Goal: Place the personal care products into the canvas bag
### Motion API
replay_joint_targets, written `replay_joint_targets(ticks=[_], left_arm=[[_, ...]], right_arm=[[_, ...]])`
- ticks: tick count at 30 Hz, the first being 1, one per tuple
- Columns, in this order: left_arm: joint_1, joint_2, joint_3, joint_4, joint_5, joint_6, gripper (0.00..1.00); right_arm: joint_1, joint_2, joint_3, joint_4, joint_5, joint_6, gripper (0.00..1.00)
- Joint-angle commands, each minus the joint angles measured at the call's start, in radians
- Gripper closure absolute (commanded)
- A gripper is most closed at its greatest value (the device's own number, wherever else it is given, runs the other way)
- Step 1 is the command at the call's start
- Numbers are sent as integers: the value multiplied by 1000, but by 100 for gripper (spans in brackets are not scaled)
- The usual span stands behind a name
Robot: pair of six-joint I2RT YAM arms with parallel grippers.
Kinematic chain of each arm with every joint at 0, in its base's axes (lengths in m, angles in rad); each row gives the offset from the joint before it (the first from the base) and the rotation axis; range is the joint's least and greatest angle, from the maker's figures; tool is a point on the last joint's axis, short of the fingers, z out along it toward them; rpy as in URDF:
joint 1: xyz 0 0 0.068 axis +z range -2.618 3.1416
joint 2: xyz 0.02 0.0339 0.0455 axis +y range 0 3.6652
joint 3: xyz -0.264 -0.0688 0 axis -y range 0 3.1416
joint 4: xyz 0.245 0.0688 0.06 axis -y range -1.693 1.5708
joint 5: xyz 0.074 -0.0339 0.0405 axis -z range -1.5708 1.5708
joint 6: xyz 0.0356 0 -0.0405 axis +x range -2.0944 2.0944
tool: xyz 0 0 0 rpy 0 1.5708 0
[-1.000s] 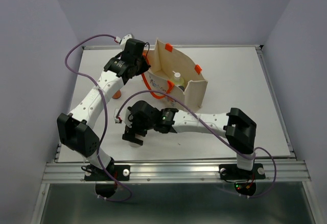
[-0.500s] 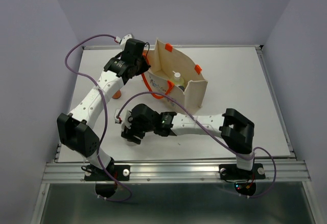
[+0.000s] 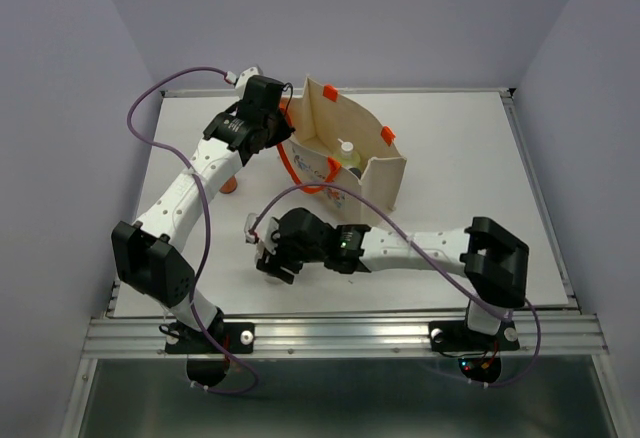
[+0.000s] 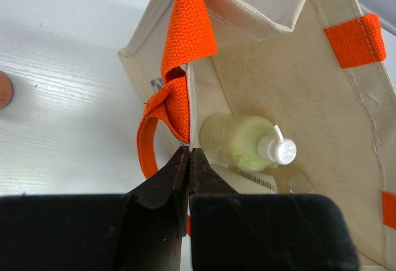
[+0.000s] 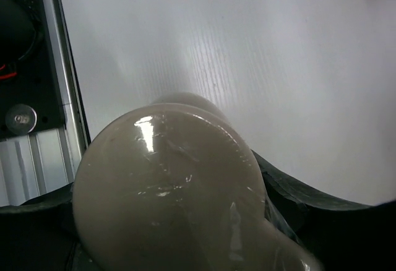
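The beige canvas bag (image 3: 372, 163) with orange handles stands open at the table's middle back. My left gripper (image 3: 272, 128) is shut on its near-left rim (image 4: 190, 136), beside an orange handle (image 4: 179, 54). A pale green bottle with a white cap (image 4: 244, 142) lies inside the bag and also shows in the top view (image 3: 350, 161). My right gripper (image 3: 276, 261) is low over the table in front of the bag, shut on a greyish-brown bottle (image 5: 167, 190) that fills the right wrist view. An orange bottle (image 3: 230, 186) stands left of the bag, partly hidden by my left arm.
The metal rail at the table's front edge (image 5: 37, 153) lies just in front of the held bottle. A purple cable (image 3: 330, 193) arcs over my right arm in front of the bag. A brownish-orange round top (image 4: 2, 90) sits at the left wrist view's left edge.
My right gripper has shifted a little to the right with the greyish-brown bottle, and its elbow swung right. The left arm and the bag have not moved.
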Motion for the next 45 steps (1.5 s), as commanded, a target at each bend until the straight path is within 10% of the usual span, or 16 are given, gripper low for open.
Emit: replay_joint_targets(ticks=[1,20,32,45], left_arm=[[-5,-51,19,18,-30,21,100],[-5,-48,30,18,-24,9,100],[-5,-71,35,6,-21,17,100],[-5,-74,25,6,-16,12,100]], right_arm=[[9,-219,-12,178,58,0,99],[-92,-492,242,159,475,-143,99],[-444,-270,449,-38,277,77,99],[-502,-64,543,-51,157,144,99]])
